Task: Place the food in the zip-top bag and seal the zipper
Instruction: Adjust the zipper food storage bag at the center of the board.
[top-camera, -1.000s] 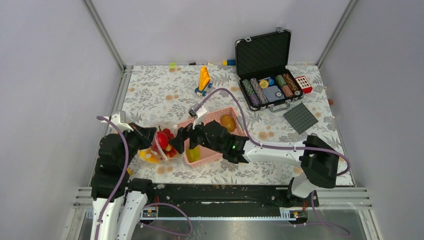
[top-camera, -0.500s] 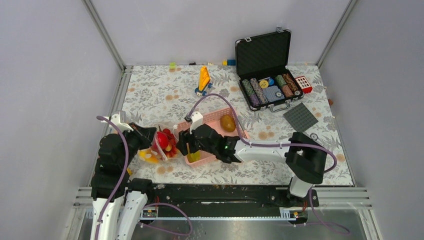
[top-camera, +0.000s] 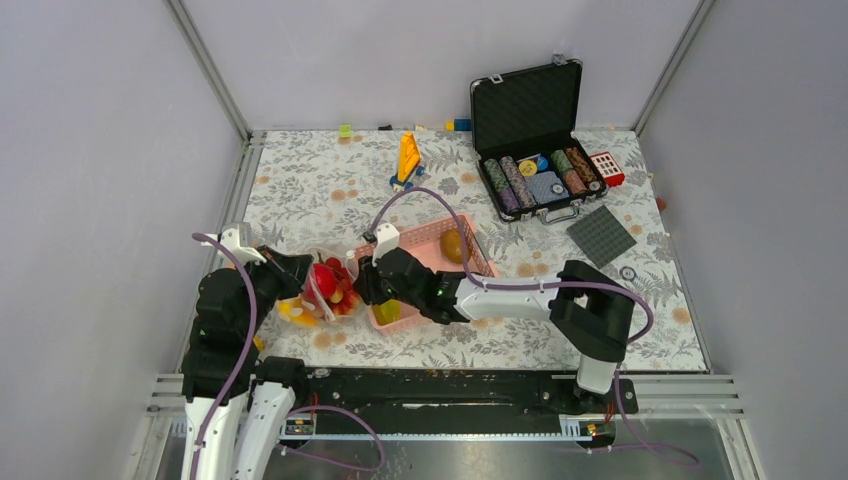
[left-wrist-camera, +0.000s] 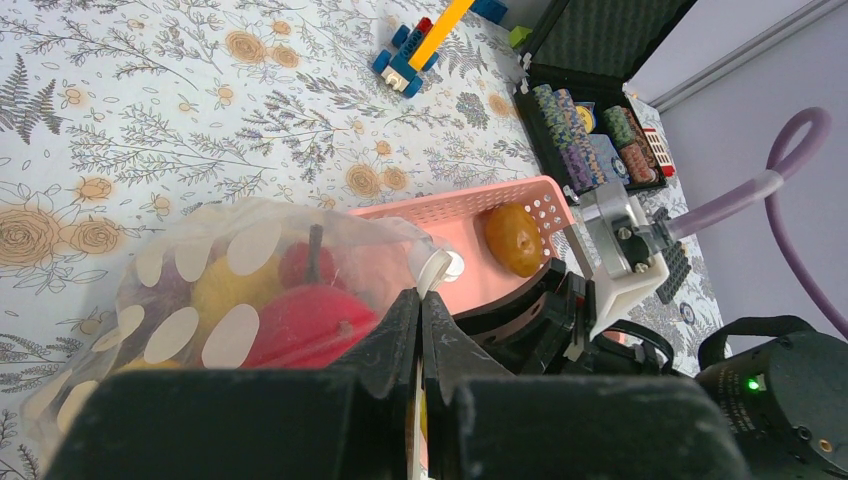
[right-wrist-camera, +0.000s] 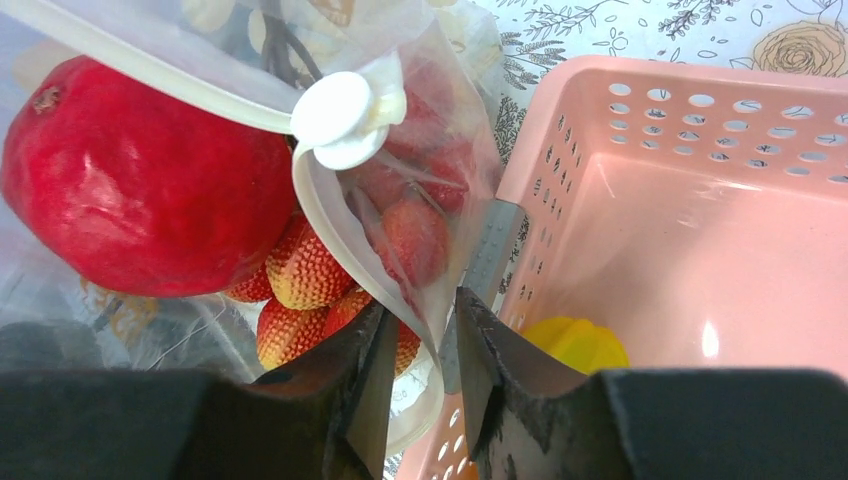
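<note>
The right tool (right-wrist-camera: 420, 325) has its jaws drawn narrow around the zipper (right-wrist-camera: 160, 68) of the zip-top bag (right-wrist-camera: 445, 80), just below the white slider (right-wrist-camera: 340, 118); whether they truly pinch it I cannot tell. The left tool (left-wrist-camera: 420, 315) is clenched on the bag's edge. The bag lies on the desk (left-wrist-camera: 200, 130) against the pink basket (right-wrist-camera: 700, 230), holding a red pomegranate (right-wrist-camera: 130, 190) and strawberries (right-wrist-camera: 300, 270). A yellow piece (right-wrist-camera: 575, 345) and a brown fruit (left-wrist-camera: 515, 240) sit in the basket.

Yellow toy (right-wrist-camera: 575, 343) in pink basket (right-wrist-camera: 700, 250), half hidden behind right end effector (right-wrist-camera: 423, 310)
</note>
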